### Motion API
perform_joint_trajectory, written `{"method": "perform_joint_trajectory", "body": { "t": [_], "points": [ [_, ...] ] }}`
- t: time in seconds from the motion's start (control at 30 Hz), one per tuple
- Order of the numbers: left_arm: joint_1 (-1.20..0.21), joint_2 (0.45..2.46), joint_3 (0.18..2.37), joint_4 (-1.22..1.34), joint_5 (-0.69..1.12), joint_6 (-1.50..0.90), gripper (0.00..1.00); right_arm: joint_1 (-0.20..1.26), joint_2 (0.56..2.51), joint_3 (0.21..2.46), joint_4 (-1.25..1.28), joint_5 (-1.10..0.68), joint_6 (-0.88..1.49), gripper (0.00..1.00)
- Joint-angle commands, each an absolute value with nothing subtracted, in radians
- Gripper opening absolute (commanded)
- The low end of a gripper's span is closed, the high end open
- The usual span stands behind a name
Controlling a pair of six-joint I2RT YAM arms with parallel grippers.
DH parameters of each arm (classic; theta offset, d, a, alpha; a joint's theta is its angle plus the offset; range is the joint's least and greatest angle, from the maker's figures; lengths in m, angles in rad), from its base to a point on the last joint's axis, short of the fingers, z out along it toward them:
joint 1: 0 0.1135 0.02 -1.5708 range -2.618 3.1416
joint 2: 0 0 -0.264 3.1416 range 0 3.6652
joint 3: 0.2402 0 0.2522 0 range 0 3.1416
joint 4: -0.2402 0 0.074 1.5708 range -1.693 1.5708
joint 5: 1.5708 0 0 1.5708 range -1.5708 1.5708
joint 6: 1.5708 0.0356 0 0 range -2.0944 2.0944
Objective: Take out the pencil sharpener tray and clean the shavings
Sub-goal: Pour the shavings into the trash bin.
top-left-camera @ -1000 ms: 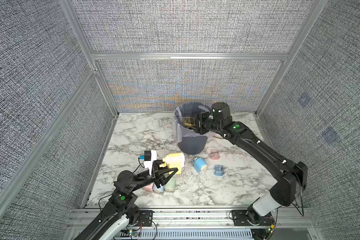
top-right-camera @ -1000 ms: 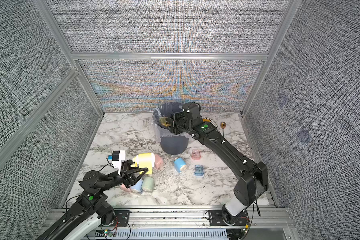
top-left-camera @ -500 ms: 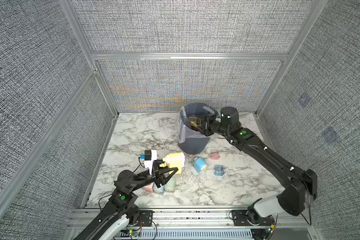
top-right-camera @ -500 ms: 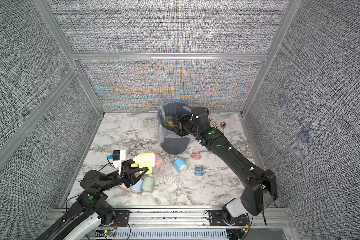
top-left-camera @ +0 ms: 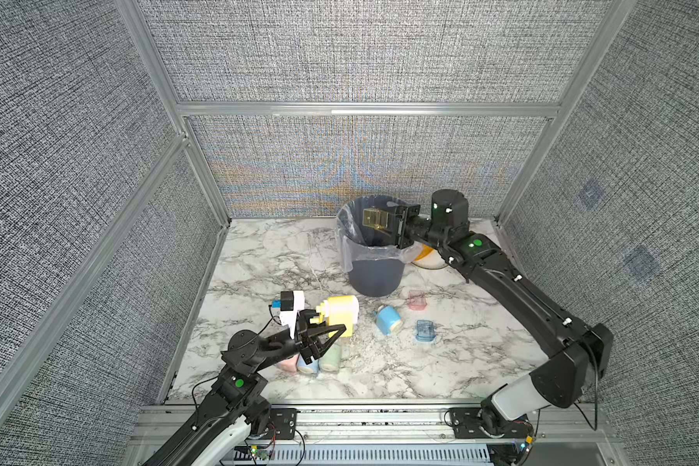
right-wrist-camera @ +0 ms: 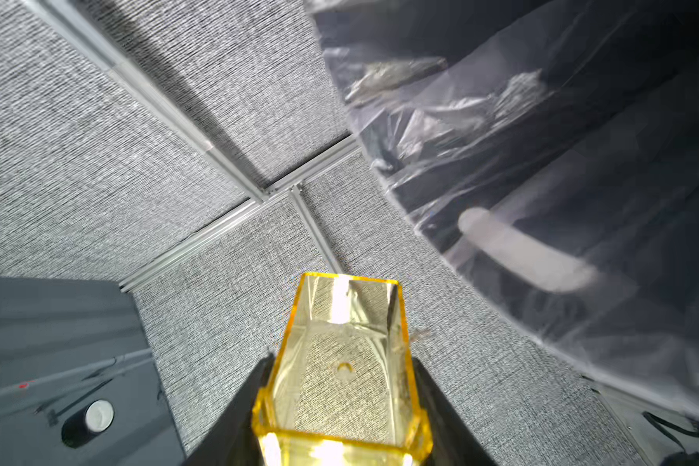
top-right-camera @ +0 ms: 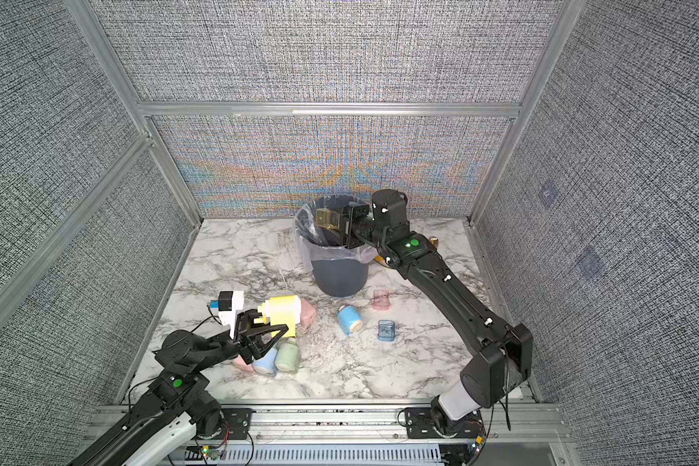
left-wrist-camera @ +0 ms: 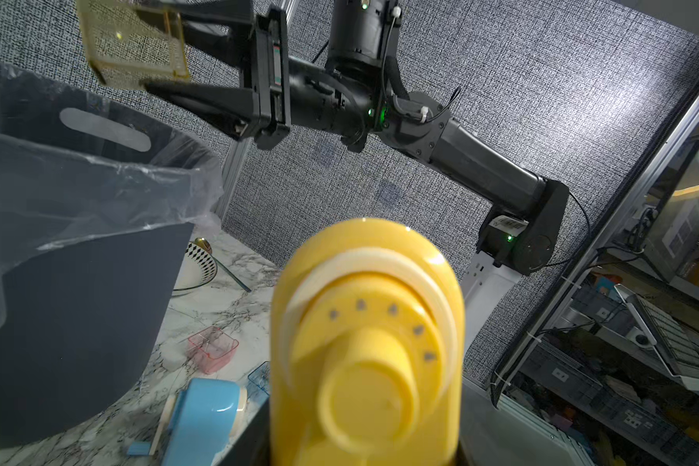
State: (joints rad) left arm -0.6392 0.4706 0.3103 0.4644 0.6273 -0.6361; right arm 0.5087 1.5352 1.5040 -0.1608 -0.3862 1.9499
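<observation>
My right gripper [top-left-camera: 381,221] [top-right-camera: 338,220] [right-wrist-camera: 342,403] is shut on a clear yellow pencil sharpener tray [top-left-camera: 373,219] [top-right-camera: 327,218] [right-wrist-camera: 342,355] [left-wrist-camera: 132,44]. It holds the tray sideways just above the mouth of the dark grey bin [top-left-camera: 374,278] [top-right-camera: 340,278] [left-wrist-camera: 77,302], which has a clear liner. The tray looks empty inside. My left gripper [top-left-camera: 331,337] [top-right-camera: 277,338] [left-wrist-camera: 364,444] is shut on the yellow pencil sharpener [top-left-camera: 342,312] [top-right-camera: 284,311] [left-wrist-camera: 366,322], lifted at the front left. Pale specks that may be shavings [top-left-camera: 364,349] dot the marble.
A blue sharpener [top-left-camera: 387,318] lies on its side mid-table, with a pink tray [top-left-camera: 416,299] and a blue tray [top-left-camera: 424,331] beside it. Three small sharpeners [top-left-camera: 309,363] stand under my left gripper. A plate [top-left-camera: 430,260] sits to the right of the bin.
The right wrist has swung out to the right and the yellow tray has risen a little over the bin. The left arm and the yellow sharpener have stayed put.
</observation>
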Motion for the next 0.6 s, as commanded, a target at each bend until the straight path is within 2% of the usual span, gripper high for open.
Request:
{"method": "perform_joint_trajectory", "body": {
  "t": [0.0,0.13,0.37,0.57],
  "points": [
    [-0.637,0.467,0.309,0.5,0.618,-0.637,0.09,0.502,1.501,1.419,-0.112,-0.406,2.011,0.04],
    [-0.638,0.48,0.313,0.506,0.623,-0.638,0.09,0.494,1.481,1.361,-0.075,-0.402,2.059,0.03],
    [-0.637,0.48,0.316,0.507,0.622,-0.639,0.09,0.489,1.506,1.489,-0.125,-0.408,2.026,0.02],
    [-0.638,0.461,0.308,0.498,0.61,-0.641,0.09,0.468,1.461,1.34,-0.065,-0.413,2.063,0.01]
  ]
}}
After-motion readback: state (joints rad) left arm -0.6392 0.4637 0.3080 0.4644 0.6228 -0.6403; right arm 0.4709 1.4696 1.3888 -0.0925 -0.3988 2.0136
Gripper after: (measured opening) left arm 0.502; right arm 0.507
